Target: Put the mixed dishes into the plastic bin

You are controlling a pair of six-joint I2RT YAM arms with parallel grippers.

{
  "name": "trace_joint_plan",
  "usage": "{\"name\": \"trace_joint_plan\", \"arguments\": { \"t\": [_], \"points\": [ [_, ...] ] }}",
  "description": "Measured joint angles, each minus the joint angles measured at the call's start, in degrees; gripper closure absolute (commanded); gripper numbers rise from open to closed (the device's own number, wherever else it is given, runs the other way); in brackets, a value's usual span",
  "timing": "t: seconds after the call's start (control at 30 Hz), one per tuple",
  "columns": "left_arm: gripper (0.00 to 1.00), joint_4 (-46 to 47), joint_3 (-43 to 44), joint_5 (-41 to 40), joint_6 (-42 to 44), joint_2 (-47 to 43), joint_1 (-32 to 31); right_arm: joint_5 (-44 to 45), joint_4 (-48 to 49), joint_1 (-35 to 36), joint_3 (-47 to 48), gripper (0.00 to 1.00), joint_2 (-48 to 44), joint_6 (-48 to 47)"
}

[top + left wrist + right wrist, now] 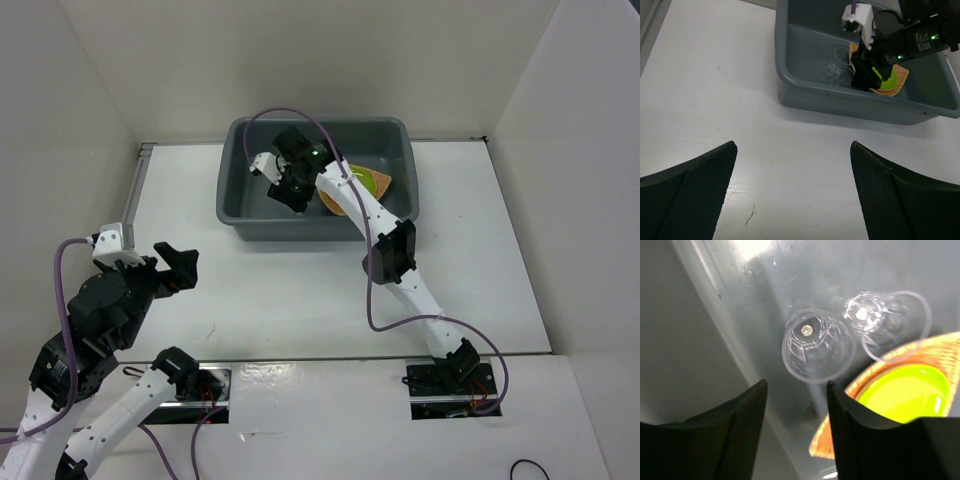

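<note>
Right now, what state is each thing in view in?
Plastic bin: upright, on the table.
Orange woven plate: in the bin.
Lime-green plate: resting on the orange woven plate.
Clear cups: two, in the bin, empty.
Left gripper: open, empty, over the table.
Right gripper: open, empty, over the cups.

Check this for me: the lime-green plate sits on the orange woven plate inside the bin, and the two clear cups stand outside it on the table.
Wrong on the cups: the two clear cups are inside the plastic bin beside the plates, as the right wrist view shows. The lime-green plate does sit on the orange woven plate there.
</note>
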Motion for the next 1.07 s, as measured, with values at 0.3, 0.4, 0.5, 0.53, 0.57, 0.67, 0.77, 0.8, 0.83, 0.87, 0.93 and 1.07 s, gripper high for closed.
{"name": "trace_joint_plan", "arguments": {
  "t": [0.3,0.4,0.5,0.53,0.57,0.67,0.77,0.8,0.83,0.87,0.93,1.07],
  "points": [
    [0.0,-0.02,0.0,-0.26,0.0,0.07,0.0,6.05,0.26,-0.76,-3.67,0.02,-20.11,5.62],
    [0.0,-0.04,0.0,-0.26,0.0,0.15,0.0,8.66,1.51,-4.28,-15.5,0.02,-35.63,7.3],
    [0.0,-0.04,0.0,-0.22,0.0,0.17,0.0,8.74,1.68,-12.72,-27.41,0.02,-47.74,8.09],
    [0.0,-0.04,0.0,-0.2,0.0,0.17,0.0,8.24,1.46,-16.15,-30.99,0.02,-50.69,8.22],
    [0.0,-0.04,0.0,-0.17,0.02,0.17,0.0,7.26,1.68,-20.02,-35.1,0.02,-53.42,8.31],
    [0.0,-0.07,0.0,-0.13,0.02,0.2,0.0,3.63,2.4,-31.76,-49.13,0.02,-60.85,8.13],
    [0.0,-0.09,0.0,-0.11,0.02,0.24,0.0,1.51,3.96,-39.71,-67.04,0.02,-69.75,6.84],
    [0.0,-0.07,0.0,-0.09,0.02,0.26,0.0,0.9,3.89,-40.63,-72.17,0.02,-72.7,6.51],
    [0.0,-0.09,0.0,-0.04,0.02,0.28,0.0,0.35,3.82,-40.89,-76.06,0.02,-75.38,6.23],
    [0.0,-0.04,0.0,0.11,0.04,0.33,0.0,-0.61,4.09,-40.89,-79.8,0.02,-78.31,5.88],
    [0.0,0.02,0.0,0.28,0.04,0.7,0.0,-1.99,3.96,-41.11,-84.67,0.02,-83.87,5.42],
    [0.0,0.09,0.0,0.7,0.07,3.02,0.0,-3.13,6.27,-42.42,-91.06,0.02,-95.27,5.14]
  ]
}}
